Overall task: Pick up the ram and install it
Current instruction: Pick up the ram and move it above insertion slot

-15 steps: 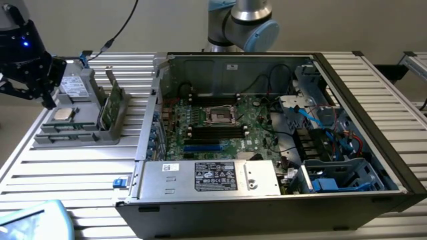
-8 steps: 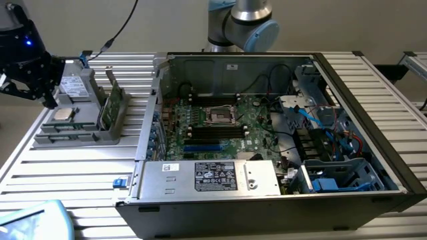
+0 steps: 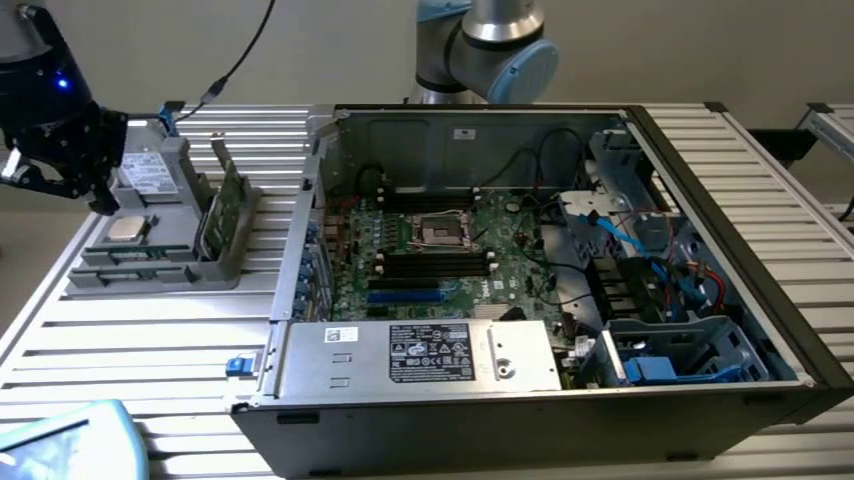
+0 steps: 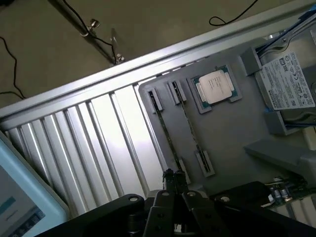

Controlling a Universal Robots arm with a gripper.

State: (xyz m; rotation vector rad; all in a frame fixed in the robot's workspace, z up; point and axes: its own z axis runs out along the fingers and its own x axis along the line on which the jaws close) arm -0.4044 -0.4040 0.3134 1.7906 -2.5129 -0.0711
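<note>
Claw [image 4: 174, 175]: fingers pressed together, nothing pinched; poised over the grey tray [image 4: 232, 131].
Ram [image 4: 190, 131]: stood on edge in a tray slot, just beyond the fingertips, on the side toward the processor chip [image 4: 215, 86]; not yet lifted.
Risk, strike: a descent with the fingers together would likely hit the ram's edge or the tray.
Risk, alignment: the fingertips appear offset toward the neighbouring slot, so a missed or skewed grip is possible.
Obscured: the ram is seen edge-on, so its chips and label cannot be read.
Unclear: the latch state of the memory sockets [image 3: 434, 263], well apart from the claw, cannot be told.
</note>
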